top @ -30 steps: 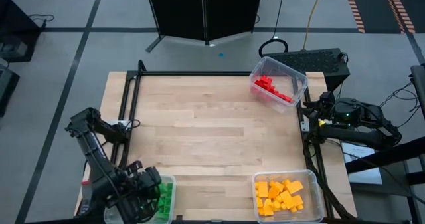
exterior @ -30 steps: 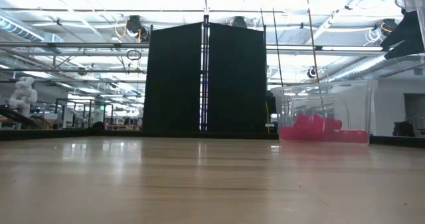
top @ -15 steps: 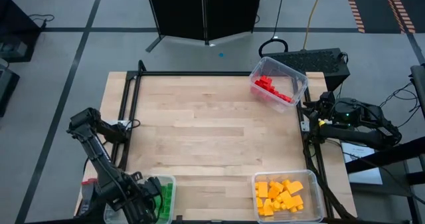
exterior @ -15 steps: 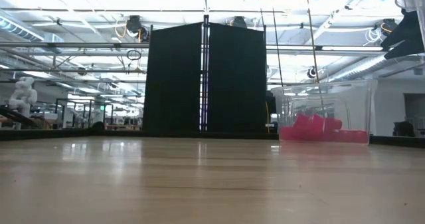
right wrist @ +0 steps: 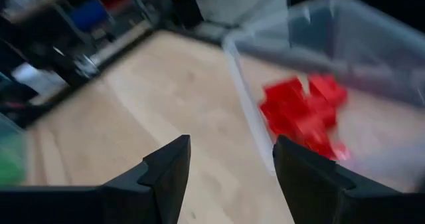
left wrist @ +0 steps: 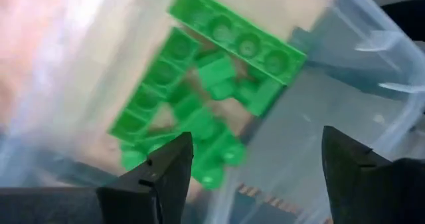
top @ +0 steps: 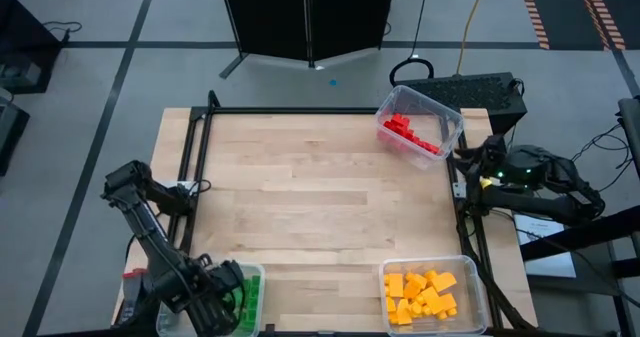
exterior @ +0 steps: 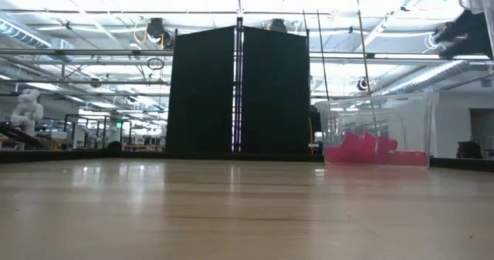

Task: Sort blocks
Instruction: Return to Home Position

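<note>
Green blocks (left wrist: 206, 111) lie heaped in a clear bin (top: 250, 299) at the table's near left corner. My left gripper (left wrist: 259, 184) hangs over that bin (left wrist: 372, 58), pointing down, open, with nothing between its fingers; the high view shows it (top: 225, 289) over the bin's middle. Red blocks (top: 412, 134) lie in a clear bin (top: 440, 112) at the far right, and yellow-orange blocks (top: 420, 295) fill a bin (top: 470, 277) at the near right. My right gripper (right wrist: 229, 177) waits open off the table's right edge, facing the red blocks (right wrist: 302, 114).
A black frame rail (top: 200, 157) runs along the table's left and far edges. A tall black panel (exterior: 239, 90) stands behind the far edge. The bare wooden tabletop (top: 320, 192) lies between the three bins. My right arm (top: 530, 177) is folded beside the red bin.
My left gripper has sunk toward the green bin, shifting a little toward the table's near edge and tipping more steeply downward. The bins and blocks have stayed in place.
</note>
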Available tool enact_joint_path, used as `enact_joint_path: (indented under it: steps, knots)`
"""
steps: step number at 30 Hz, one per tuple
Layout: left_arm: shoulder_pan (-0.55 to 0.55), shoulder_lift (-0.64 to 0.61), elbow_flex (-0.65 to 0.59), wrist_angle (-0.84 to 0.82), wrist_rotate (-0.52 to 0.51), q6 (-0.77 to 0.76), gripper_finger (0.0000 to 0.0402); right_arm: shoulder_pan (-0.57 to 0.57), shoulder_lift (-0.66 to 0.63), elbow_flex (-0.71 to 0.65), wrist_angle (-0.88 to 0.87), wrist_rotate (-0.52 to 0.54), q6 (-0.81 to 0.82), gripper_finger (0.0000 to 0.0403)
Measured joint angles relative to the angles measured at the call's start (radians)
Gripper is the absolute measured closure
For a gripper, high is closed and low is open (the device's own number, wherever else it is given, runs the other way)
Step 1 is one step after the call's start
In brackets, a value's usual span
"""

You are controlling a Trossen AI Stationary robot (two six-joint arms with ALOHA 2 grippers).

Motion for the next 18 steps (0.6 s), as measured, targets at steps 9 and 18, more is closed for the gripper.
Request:
enact_joint_path:
  steps: [9,18]
  knots:
    - [0.040,-0.209,0.000,-0.266,-0.261,-0.148,0.0191,0.000,0.000,0.130,0.098,0.031,-0.161,0.0195]
    - [-0.061,-0.477,0.001,-0.300,-0.986,-0.204,0.0191,0.000,0.000,0.389,-0.087,0.074,-0.231,0.0195]
